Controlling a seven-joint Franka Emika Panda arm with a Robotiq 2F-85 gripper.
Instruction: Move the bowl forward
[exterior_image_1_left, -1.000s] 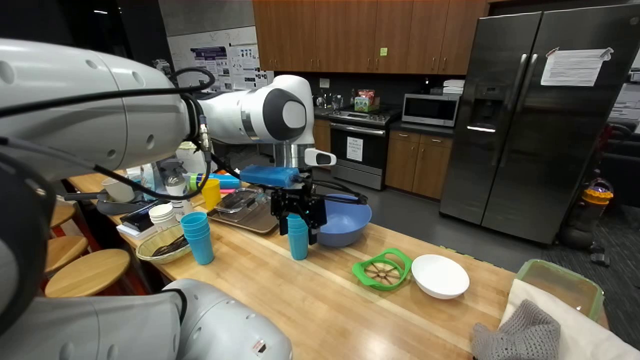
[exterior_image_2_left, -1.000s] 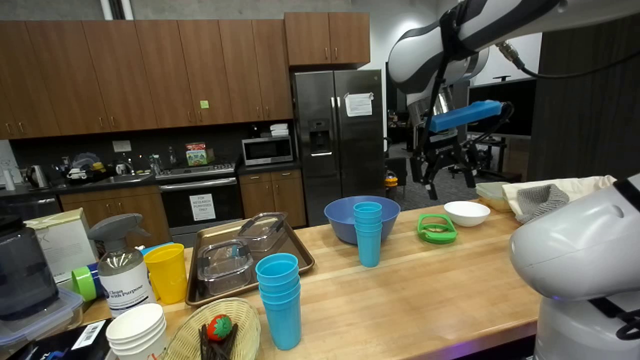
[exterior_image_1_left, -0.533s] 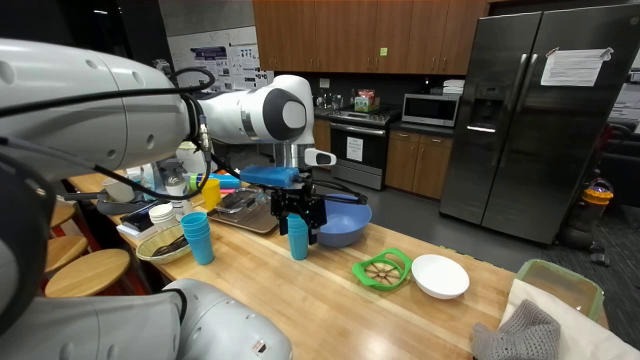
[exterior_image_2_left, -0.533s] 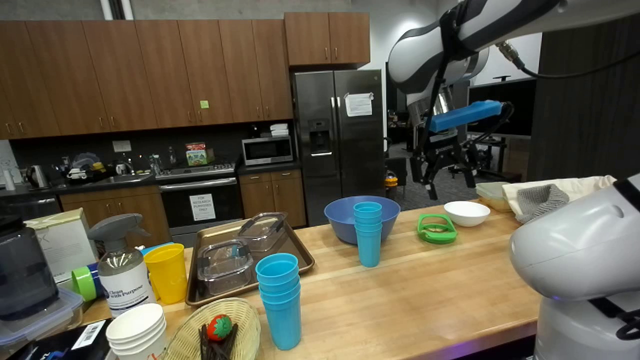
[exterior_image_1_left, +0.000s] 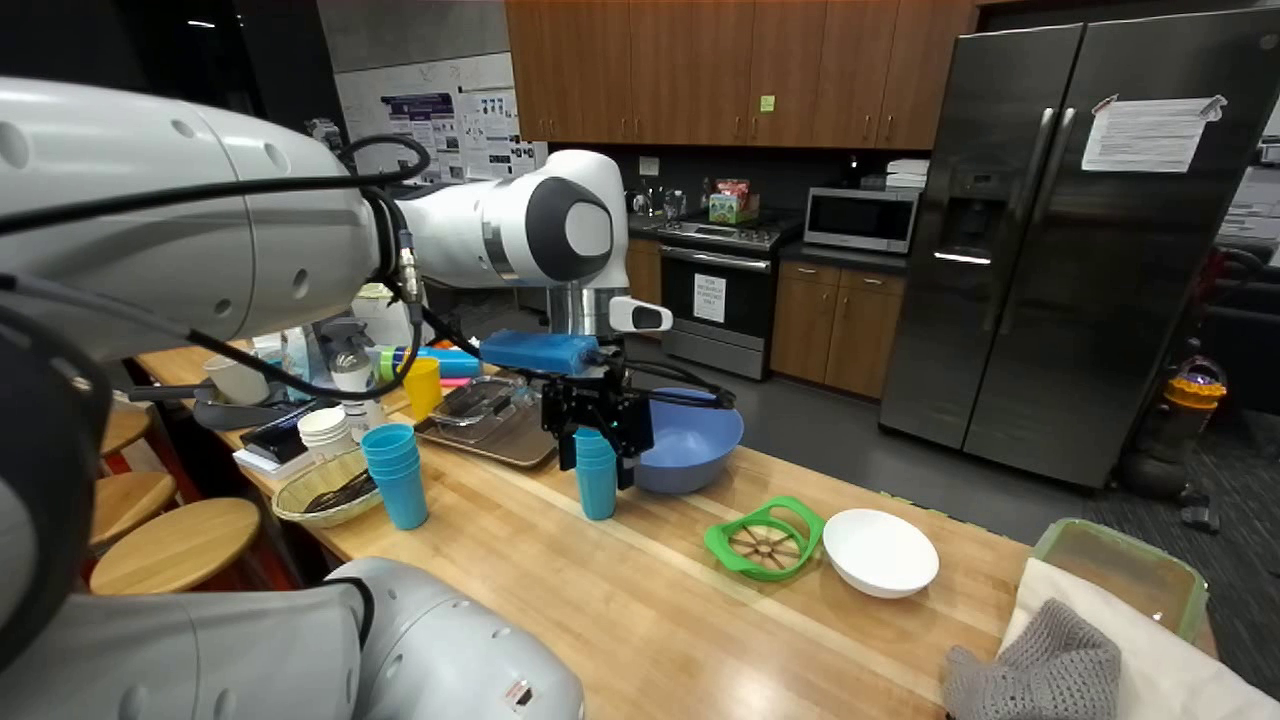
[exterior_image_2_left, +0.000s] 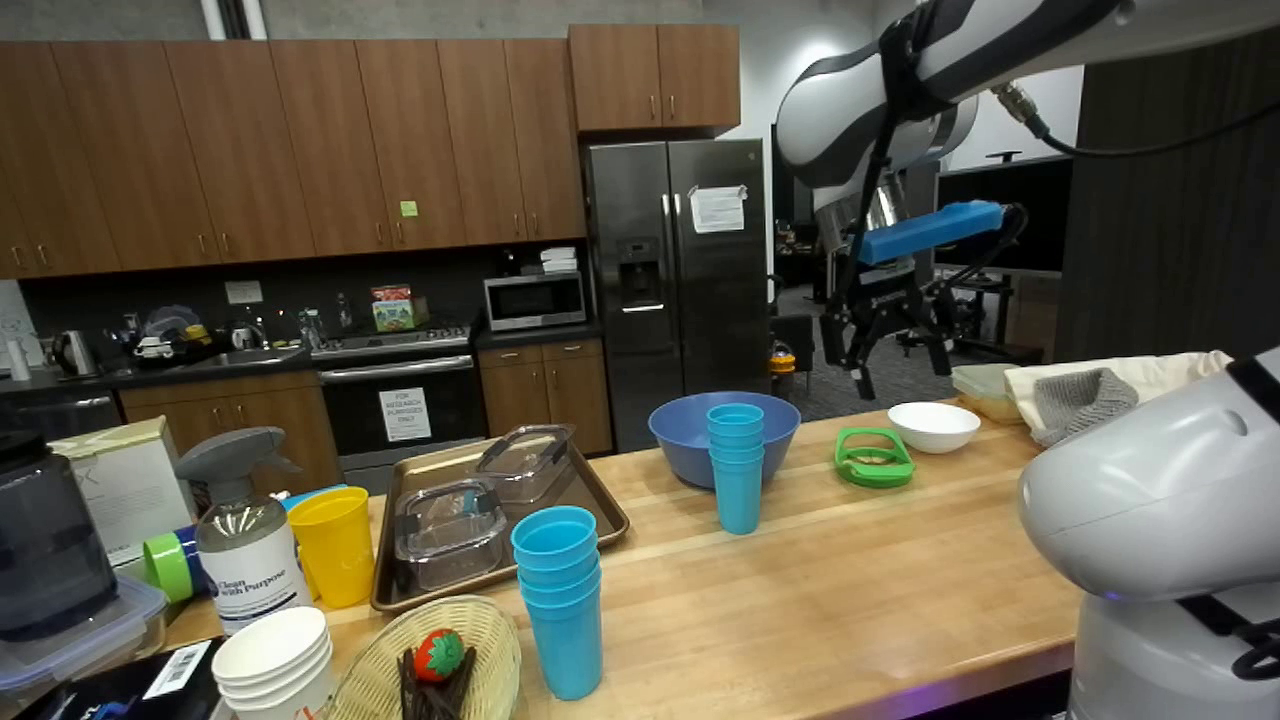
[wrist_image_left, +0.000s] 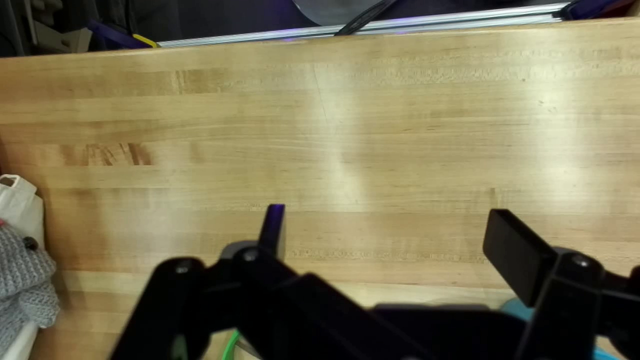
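**Cup stack (exterior_image_2_left: 738, 490) bars one side of the bowl (exterior_image_2_left: 684, 448)**

From above, the bowl lies open. Bare counter (exterior_image_2_left: 655, 515) separates it from the tray (exterior_image_2_left: 590, 492) — a slim passage — while on the bowl's opposite side a gap ends at the green slicer (exterior_image_2_left: 875, 473), the white dish (exterior_image_2_left: 934, 430) farther from the bowl.

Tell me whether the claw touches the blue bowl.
Apart: an exterior view shows the open claw hanging clear of the blue bowl, a gap between them.

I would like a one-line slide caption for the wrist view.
Open gripper above a wooden tabletop, with a gray knitted item at the picture's left edge.
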